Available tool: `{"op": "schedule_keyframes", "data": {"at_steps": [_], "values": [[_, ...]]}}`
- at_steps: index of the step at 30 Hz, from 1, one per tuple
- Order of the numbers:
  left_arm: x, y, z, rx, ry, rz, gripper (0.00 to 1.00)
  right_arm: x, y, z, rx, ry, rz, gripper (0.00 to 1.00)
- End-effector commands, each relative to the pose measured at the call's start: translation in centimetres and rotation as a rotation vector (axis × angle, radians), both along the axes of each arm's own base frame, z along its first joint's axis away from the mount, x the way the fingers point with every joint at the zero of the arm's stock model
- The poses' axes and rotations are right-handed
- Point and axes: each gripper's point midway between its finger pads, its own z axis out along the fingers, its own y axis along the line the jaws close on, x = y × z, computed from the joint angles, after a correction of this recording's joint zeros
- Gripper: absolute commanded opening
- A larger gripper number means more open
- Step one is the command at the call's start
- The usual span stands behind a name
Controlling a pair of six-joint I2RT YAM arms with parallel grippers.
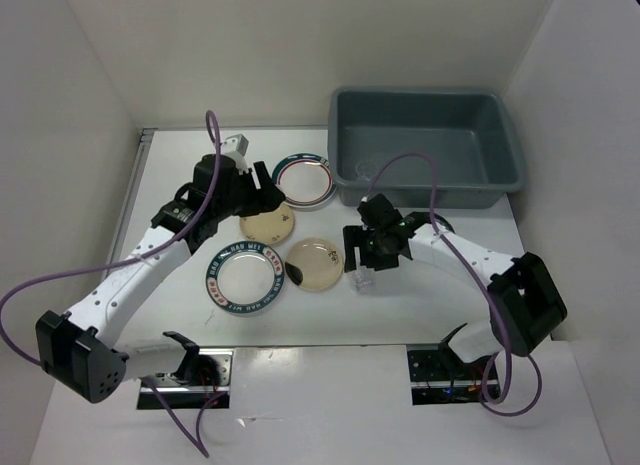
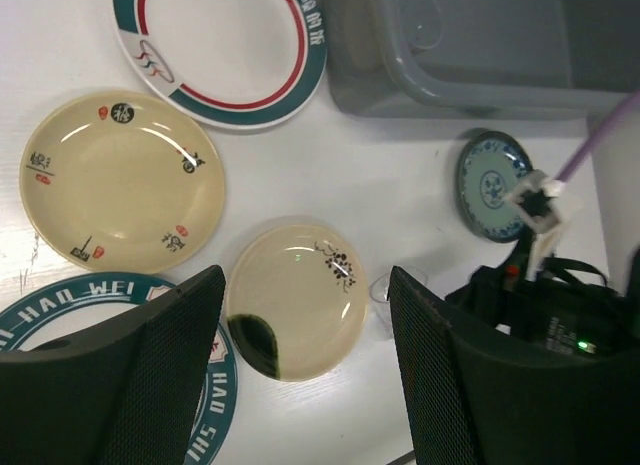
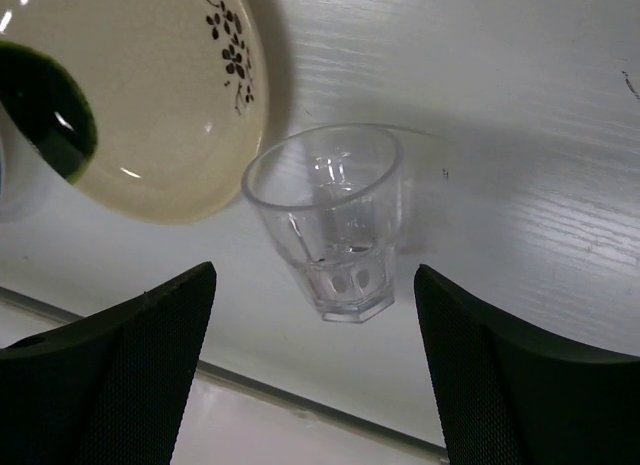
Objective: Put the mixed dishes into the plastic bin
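Observation:
The grey-blue plastic bin (image 1: 425, 145) stands at the back right, with a clear cup in it. On the table lie a white plate with a teal and red rim (image 1: 303, 178), a beige plate (image 1: 267, 223), a teal lettered plate (image 1: 245, 276) and a beige plate with a dark patch (image 1: 314, 266). A small teal patterned plate (image 2: 492, 185) lies beside the bin. My left gripper (image 2: 305, 385) hovers open above the plates, holding nothing. Another clear cup (image 3: 335, 225) stands upright on the table. My right gripper (image 3: 315, 365) is open around the cup, its fingers apart from the glass.
White walls enclose the table on the left, back and right. The bin's near wall (image 2: 480, 55) is close behind the plates. Purple cables loop off both arms. The table's front edge (image 3: 300, 405) runs just below the cup.

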Motion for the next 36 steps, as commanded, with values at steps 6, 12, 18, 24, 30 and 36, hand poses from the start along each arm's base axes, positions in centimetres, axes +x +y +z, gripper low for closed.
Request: {"op": "schedule_keyframes", "data": {"at_steps": [6, 12, 18, 24, 30, 36], "values": [[-1.0, -0.3, 1.6, -0.081, -0.045, -0.022, 0.74, 1.1, 0.7, -2.2, -0.096, -0.011, 0.041, 0.85], [-1.3, -0.2, 1.0, -0.077, -0.036, -0.021, 0.74, 1.6, 0.7, -2.4, -0.103, -0.030, 0.033, 0.70], [-1.2, -0.2, 0.0, -0.070, -0.019, -0.021, 0.76, 1.7, 0.9, -3.1, -0.093, -0.036, 0.045, 0.62], [-1.1, -0.3, 0.2, -0.073, -0.027, -0.021, 0.76, 1.6, 1.0, -3.4, -0.096, -0.025, 0.058, 0.37], [-1.0, -0.1, 0.2, -0.069, -0.029, -0.013, 0.76, 1.8, 1.5, 1.5, -0.021, -0.101, 0.047, 0.22], [-0.7, -0.3, -0.3, -0.066, -0.021, -0.013, 0.76, 1.8, 2.3, 9.1, 0.109, -0.214, 0.043, 0.18]]}}
